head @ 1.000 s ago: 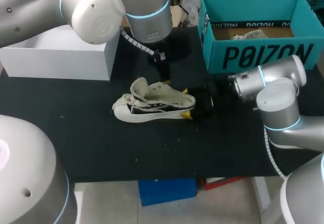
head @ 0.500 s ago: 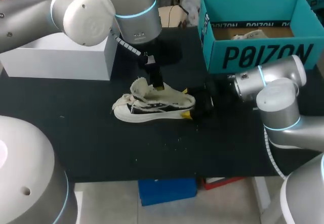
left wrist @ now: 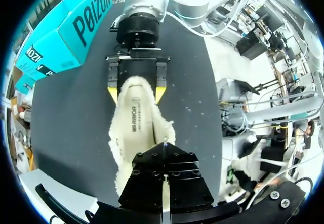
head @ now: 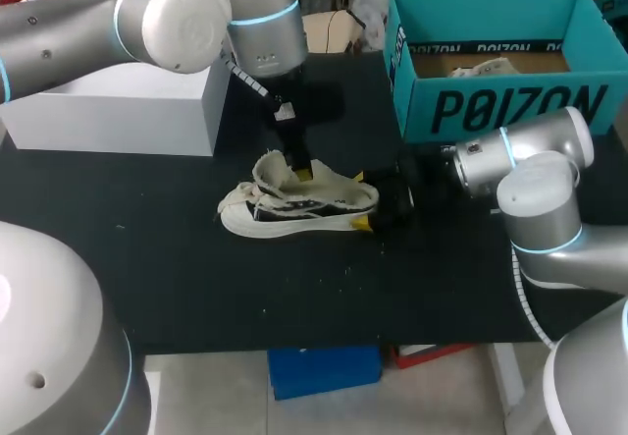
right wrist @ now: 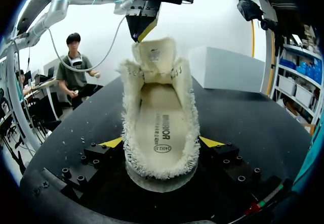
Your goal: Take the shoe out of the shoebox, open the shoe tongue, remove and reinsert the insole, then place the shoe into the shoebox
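A cream fuzzy-lined shoe (head: 294, 204) stands on its sole on the black table, toe to the left. My right gripper (head: 361, 200) is shut on its heel, one yellow fingertip (right wrist: 112, 142) pressed to each side. In the right wrist view the shoe (right wrist: 159, 128) faces me with the printed insole (right wrist: 162, 133) lying inside. My left gripper (head: 302, 170) is shut, its tip hovering beside the raised tongue (right wrist: 154, 57). Seen from the left wrist, the left gripper (left wrist: 164, 145) hangs over the shoe's (left wrist: 139, 128) opening. The teal shoebox (head: 510, 106) stands open at the back right.
A white box (head: 118, 111) sits at the back left of the table. The other cream shoe lies inside the shoebox. Small white crumbs dot the mat in front of the shoe. The table's front edge runs well in front of the shoe.
My left gripper has come down and to the left, from above the table behind the shoe to above the shoe's opening. The right gripper and the shoe have stayed put.
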{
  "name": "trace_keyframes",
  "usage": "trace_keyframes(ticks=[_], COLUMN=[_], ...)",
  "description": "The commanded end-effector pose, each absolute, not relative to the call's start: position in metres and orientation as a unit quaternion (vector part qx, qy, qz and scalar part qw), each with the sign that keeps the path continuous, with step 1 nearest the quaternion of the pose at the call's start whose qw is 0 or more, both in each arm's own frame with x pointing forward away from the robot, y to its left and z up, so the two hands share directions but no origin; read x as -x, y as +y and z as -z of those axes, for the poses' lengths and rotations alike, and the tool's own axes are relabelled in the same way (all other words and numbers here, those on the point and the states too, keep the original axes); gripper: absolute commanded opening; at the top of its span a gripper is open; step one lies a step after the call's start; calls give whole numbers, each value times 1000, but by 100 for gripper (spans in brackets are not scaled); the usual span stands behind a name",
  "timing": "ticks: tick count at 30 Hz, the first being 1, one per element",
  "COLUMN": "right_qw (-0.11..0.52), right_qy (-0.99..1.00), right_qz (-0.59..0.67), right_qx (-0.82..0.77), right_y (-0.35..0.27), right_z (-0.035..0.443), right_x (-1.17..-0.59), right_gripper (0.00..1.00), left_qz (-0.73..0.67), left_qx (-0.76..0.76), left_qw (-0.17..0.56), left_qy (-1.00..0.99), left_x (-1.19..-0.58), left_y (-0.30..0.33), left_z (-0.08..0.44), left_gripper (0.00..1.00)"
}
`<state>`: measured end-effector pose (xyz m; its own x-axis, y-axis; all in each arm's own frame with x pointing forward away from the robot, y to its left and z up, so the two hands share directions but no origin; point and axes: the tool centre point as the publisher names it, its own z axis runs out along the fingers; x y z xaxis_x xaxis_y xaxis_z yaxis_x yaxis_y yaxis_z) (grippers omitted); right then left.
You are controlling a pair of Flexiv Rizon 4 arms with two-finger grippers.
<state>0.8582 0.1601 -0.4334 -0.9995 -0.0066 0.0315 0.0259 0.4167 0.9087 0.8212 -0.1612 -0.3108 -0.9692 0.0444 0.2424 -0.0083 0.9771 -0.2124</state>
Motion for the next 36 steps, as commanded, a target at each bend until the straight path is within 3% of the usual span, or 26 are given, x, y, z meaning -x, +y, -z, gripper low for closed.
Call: trace_keyframes(ticks=[1, 36], right_qw=[15, 15], right_qy=[-842, -842], right_qz=[539, 539], right_qx=[7, 7], right_y=[161, 161], right_z=[436, 436], right_x=[-858, -858], right_gripper=[0, 0], left_qz=[-111, -106], left_qx=[10, 26], left_qw=[137, 178], left_qy=[-984, -978], left_x=[-826, -821], left_y=[-162, -175], left_z=[325, 394], left_gripper=[0, 0])
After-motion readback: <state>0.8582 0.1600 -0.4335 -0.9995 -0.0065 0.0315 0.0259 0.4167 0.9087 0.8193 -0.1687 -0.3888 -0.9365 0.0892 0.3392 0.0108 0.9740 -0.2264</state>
